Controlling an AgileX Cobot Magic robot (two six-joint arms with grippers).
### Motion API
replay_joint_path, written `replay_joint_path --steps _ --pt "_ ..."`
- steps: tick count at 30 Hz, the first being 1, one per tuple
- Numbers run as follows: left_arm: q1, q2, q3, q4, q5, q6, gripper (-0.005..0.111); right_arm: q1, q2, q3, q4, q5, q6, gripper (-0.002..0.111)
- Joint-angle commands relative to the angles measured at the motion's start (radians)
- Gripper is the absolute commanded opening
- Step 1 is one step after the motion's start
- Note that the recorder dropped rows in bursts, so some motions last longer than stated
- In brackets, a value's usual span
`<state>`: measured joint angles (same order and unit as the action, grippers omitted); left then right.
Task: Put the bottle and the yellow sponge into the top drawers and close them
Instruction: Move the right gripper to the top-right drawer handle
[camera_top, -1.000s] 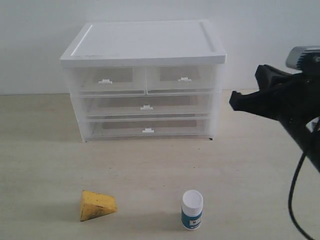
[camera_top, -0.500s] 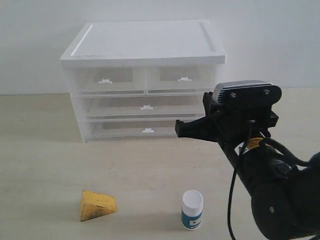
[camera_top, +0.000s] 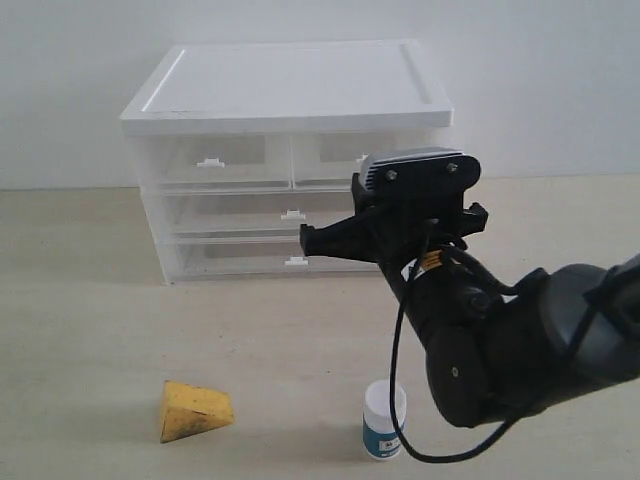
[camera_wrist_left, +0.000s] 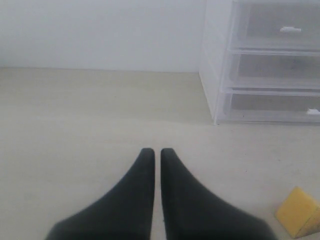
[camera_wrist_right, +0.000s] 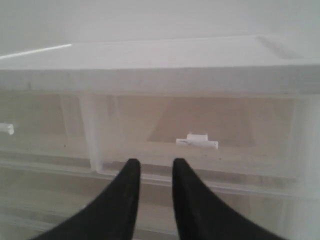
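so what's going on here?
The right gripper, jaws slightly apart and empty, is close in front of the cabinet, aimed near the right top drawer's tab handle. The left gripper hangs shut over the table. The bottle and the yellow sponge sit on the table; the drawers look closed.

The cabinet (camera_top: 285, 90) is set at the back of the table (camera_top: 80, 310); under its top the left top drawer (camera_top: 210, 160) and the right top drawer (camera_top: 325, 155) are placed side by side, above two full-width drawers (camera_top: 240, 212) stacked below; the sponge (camera_top: 195, 410) is laid in front, to the left; the bottle (camera_top: 383, 422) is stood to its right, well apart, partly covered by the right arm (camera_top: 500, 350); the right gripper (camera_wrist_right: 154, 162) is held before the right top drawer.
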<state>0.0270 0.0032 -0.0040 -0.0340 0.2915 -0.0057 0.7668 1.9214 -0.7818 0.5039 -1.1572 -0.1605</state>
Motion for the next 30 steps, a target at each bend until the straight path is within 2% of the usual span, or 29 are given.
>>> replay_joint_path --steps 1,4,12,20,23,25,30 --pt "0.003 -0.003 0.004 -0.004 0.0 -0.002 0.004 -0.001 0.061 -0.056 0.002 -0.013 -0.005 0.052" --pt "0.003 -0.003 0.004 -0.004 0.0 -0.002 0.004 -0.001 0.1 -0.076 0.045 -0.064 -0.007 0.064" --pt "0.003 -0.003 0.004 -0.004 0.0 -0.002 0.004 -0.001 0.194 -0.153 0.083 -0.064 -0.061 0.064" --pt "0.003 -0.003 0.004 -0.004 0.0 -0.002 0.004 -0.001 0.194 -0.198 0.128 -0.064 -0.108 0.064" --pt "0.003 -0.003 0.004 -0.004 0.0 -0.002 0.004 -0.031 0.194 -0.198 0.13 -0.064 -0.116 0.063" --pt "0.003 -0.003 0.004 -0.004 0.0 -0.002 0.004 -0.067 0.194 -0.198 0.106 -0.064 -0.077 0.063" --pt "0.003 -0.003 0.004 -0.004 0.0 -0.002 0.004 -0.072 0.194 -0.2 0.034 -0.064 -0.076 0.063"
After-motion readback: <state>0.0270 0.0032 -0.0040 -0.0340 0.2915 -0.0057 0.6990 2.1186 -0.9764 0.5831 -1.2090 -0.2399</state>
